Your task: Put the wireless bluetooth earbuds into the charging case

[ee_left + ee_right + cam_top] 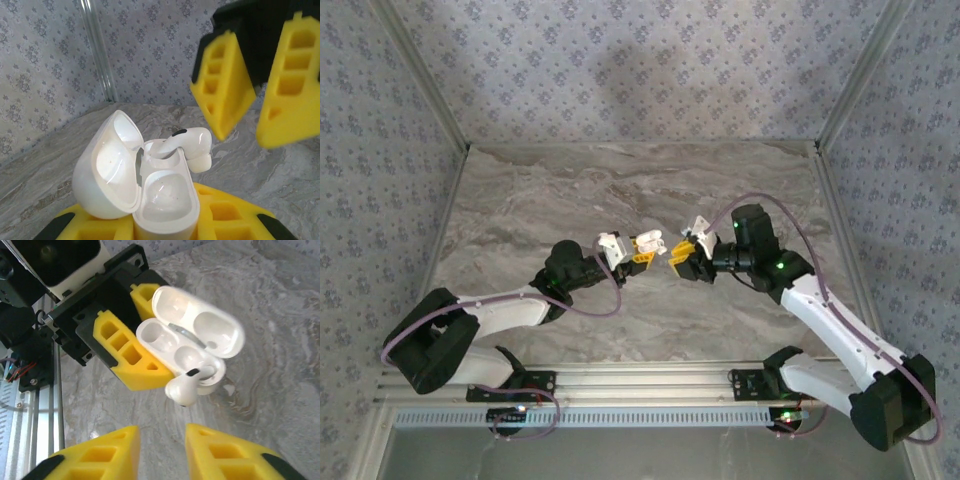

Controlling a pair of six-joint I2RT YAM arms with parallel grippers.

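Right wrist sees into the charging case [170, 347], earbud [184, 389] protruding.

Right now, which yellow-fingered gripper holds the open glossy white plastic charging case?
The left gripper, shut on the base of the charging case; the right gripper has its fingers apart, empty, before the protruding white earbud.

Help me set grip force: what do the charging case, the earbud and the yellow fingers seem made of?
The charging case looks like glossy hard white plastic: highlights glint inside its open lid. The earbud seems the same smooth plastic, with one dark patch. The yellow fingers look like matte plastic, possibly printed: dull surface, hollow cells.
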